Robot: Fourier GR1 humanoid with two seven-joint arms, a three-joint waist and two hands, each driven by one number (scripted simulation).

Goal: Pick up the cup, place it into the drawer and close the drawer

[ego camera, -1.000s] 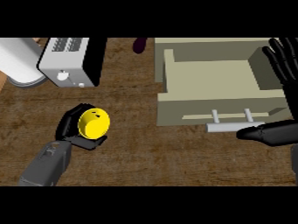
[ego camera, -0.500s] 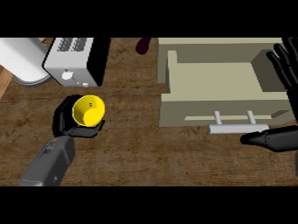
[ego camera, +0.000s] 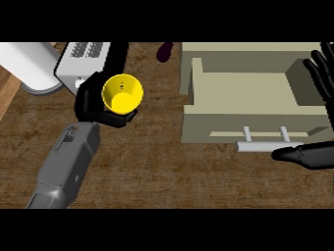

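My left hand (ego camera: 97,104) is curled round a yellow cup (ego camera: 122,93) and holds it up over the counter, left of the drawer; the cup's mouth faces the camera. The beige drawer (ego camera: 198,81) stands pulled open at the upper right, its inside bare, with a pale bar handle (ego camera: 268,144) on its front. My right hand (ego camera: 333,81) rests open at the right edge, fingers up beside the drawer's right wall, and its thumb (ego camera: 310,155) lies across the right end of the handle.
A white toaster (ego camera: 79,66) stands at the back behind the cup. A white cylinder (ego camera: 25,66) lies at the upper left. A dark purple object (ego camera: 165,51) sits behind the drawer's left corner. The wooden counter (ego camera: 177,171) stretches across the front.
My left hand has carried the yellow cup up and to the right, nearer the toaster and the drawer. The right hand has barely moved.
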